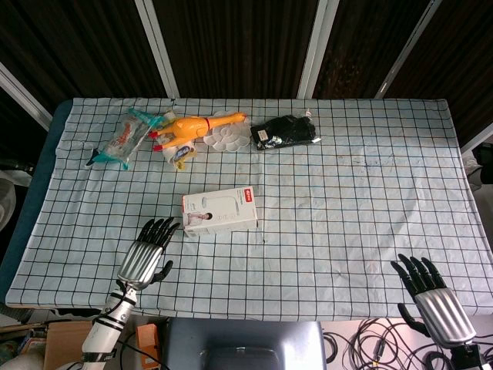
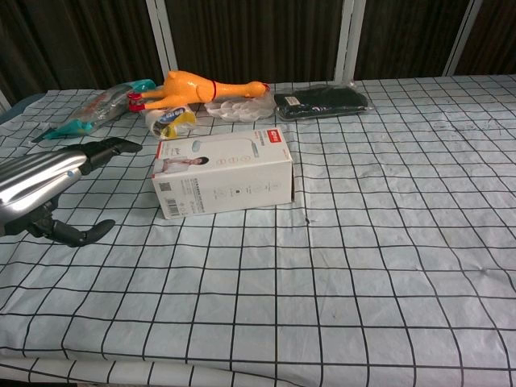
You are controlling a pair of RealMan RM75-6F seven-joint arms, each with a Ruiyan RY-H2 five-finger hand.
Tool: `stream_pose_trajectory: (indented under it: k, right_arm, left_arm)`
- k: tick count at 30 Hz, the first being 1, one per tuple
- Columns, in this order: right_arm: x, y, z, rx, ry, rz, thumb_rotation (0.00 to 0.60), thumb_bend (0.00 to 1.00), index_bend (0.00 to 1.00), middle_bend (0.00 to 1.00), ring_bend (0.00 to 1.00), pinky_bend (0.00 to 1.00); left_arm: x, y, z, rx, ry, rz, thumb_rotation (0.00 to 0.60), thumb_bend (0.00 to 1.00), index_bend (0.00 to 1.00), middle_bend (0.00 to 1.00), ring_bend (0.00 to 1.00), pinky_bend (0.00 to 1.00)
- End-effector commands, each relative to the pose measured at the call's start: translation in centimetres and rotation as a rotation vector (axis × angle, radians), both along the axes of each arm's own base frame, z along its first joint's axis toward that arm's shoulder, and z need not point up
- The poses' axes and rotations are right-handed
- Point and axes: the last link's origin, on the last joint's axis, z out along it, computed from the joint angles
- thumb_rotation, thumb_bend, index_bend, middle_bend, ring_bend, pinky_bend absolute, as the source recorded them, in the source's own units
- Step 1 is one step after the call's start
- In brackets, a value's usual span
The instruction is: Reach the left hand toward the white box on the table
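The white box [image 1: 219,212] lies flat near the middle of the checked tablecloth, with a red label at its right end; the chest view shows it as white box [image 2: 222,172]. My left hand [image 1: 148,253] hovers just left of and nearer than the box, fingers stretched toward it, empty and apart from it. In the chest view the left hand [image 2: 50,181] comes in from the left edge, its fingertips a short way from the box's left end. My right hand [image 1: 431,297] is at the table's near right edge, fingers spread, holding nothing.
Along the far side lie a snack bag [image 1: 122,139], a rubber chicken [image 1: 192,127], a tape roll [image 1: 182,154], a white palette dish [image 1: 228,137] and a black pouch [image 1: 286,132]. The table's front edge [image 1: 231,312] runs just behind my left hand and under my right palm.
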Motion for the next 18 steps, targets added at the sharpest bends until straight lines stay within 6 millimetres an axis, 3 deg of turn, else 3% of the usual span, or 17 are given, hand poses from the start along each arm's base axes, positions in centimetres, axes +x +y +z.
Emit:
stream_pose_trajectory:
  k: [1,7,9,10,11,13,15,16,18]
  right_arm:
    - [0.0,0.0,-0.1,0.002,0.0,0.001,0.6,0.36,0.0,0.0,0.0,0.0]
    - [0.2,-0.4,-0.4,0.015,0.0,0.006,0.6,0.36,0.0,0.0,0.0,0.0]
    - [0.2,-0.5,-0.5,0.021,0.001,0.005,0.6,0.36,0.0,0.0,0.0,0.0]
    - [0.2,-0.5,-0.5,0.022,0.0,0.005,0.6,0.36,0.0,0.0,0.0,0.0]
    - [0.2,-0.5,-0.5,0.022,-0.002,0.006,0.6,0.36,0.0,0.0,0.0,0.0]
    - [0.3,-0.5,-0.4,0.022,-0.005,0.007,0.6,0.36,0.0,0.0,0.0,0.0]
    - [0.3,-0.5,-0.3,0.019,-0.008,0.008,0.6,0.36,0.0,0.0,0.0,0.0]
    - [0.3,-0.5,-0.2,0.018,-0.009,0.008,0.6,0.36,0.0,0.0,0.0,0.0]
    - [0.3,-0.4,-0.2,0.018,-0.012,0.01,0.6,0.36,0.0,0.0,0.0,0.0]
  left_arm:
    - [0.1,0.1,-0.1,-0.003,-0.009,0.002,0.6,0.4,0.0,0.0,0.0,0.0]
    - [0.7,0.6,-0.8,-0.003,-0.036,-0.007,0.6,0.4,0.0,0.0,0.0,0.01]
    - [1.2,0.7,-0.7,0.041,-0.061,-0.028,0.6,0.41,0.0,0.03,0.06,0.14]
    - [1.5,0.8,-0.6,0.063,-0.078,-0.039,0.6,0.42,0.0,0.14,0.2,0.32]
    - [1.7,0.7,-0.7,0.076,-0.097,-0.046,0.6,0.44,0.0,0.32,0.39,0.53]
    - [2.1,0.5,-1.1,0.073,-0.13,-0.056,0.6,0.47,0.0,0.67,0.7,0.81]
    - [2.7,0.4,-1.7,0.04,-0.155,-0.058,0.6,0.51,0.0,0.92,0.92,0.96]
    - [3.0,0.5,-2.0,0.026,-0.163,-0.057,0.6,0.55,0.02,0.98,0.98,0.99]
    - [3.4,0.6,-2.6,0.003,-0.164,-0.048,0.6,0.63,0.05,1.0,1.0,1.0]
